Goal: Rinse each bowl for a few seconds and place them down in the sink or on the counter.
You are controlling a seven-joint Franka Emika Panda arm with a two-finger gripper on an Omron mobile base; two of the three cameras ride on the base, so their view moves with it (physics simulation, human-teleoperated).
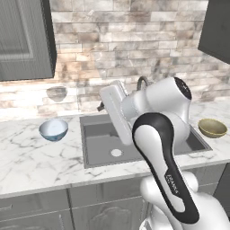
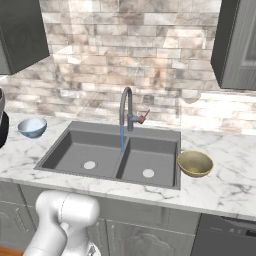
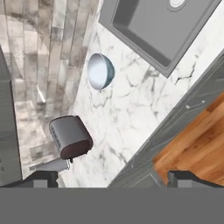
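Note:
The pale blue bowl (image 1: 53, 129) (image 2: 32, 126) (image 3: 100, 71) stands on the white marble counter (image 1: 40, 157) left of the sink (image 1: 101, 134) (image 2: 70, 150) (image 3: 148, 26). Right of the sink sits the olive-tan bowl (image 1: 212, 127) (image 2: 195, 163) on the counter (image 2: 225, 180). A thin stream of water (image 2: 122, 137) falls from the arched faucet (image 2: 126, 105) (image 1: 142, 81) near the divider between the two basins. My gripper (image 3: 113, 180) is open and holds nothing. It hovers well above the counter's front edge, and the blue bowl lies far ahead of it.
A dark grey toaster (image 3: 70, 136) stands on the counter left of the blue bowl. Wall cabinets (image 1: 24, 40) (image 2: 237, 45) hang at both upper corners. My own arm (image 1: 157, 134) hides the right basin in the left base view. Wooden floor (image 3: 192, 144) lies below the counter front.

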